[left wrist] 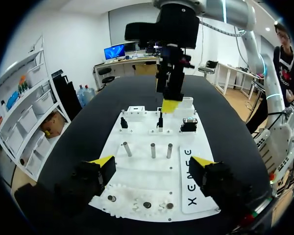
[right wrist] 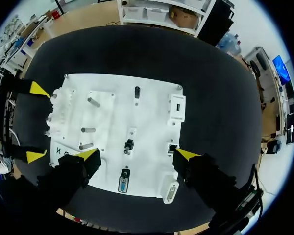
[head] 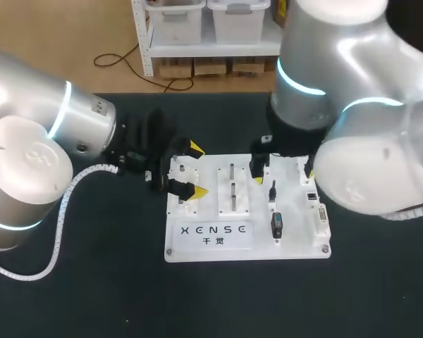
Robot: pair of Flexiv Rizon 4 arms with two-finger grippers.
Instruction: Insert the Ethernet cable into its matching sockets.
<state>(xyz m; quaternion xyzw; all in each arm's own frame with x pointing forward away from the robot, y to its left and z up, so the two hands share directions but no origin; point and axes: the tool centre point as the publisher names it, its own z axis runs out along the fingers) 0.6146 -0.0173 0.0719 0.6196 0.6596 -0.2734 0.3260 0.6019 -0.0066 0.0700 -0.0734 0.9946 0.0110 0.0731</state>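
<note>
Here, left gripper (left wrist: 153, 164) and right gripper (right wrist: 137, 155) hang over one board (head: 296, 246).
Both pincers stand wide open; three pegs (left wrist: 153, 150) rise in a row from the board.

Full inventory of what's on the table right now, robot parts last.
table: 1, black, under everything
board: 1, white, mid-table
pegs: 3, grey metal, upright in a row mid-board
gears: white, count unclear, at one short end of the board
plugs: 3, black, upright in a line on the board's other half
socket blocks: 3, white, along the board's edge beyond the plugs
left gripper: 1, black with yellow tips, fingers open, at the gear end
right gripper: 1, black with yellow tips, fingers open, above the plugs
</note>
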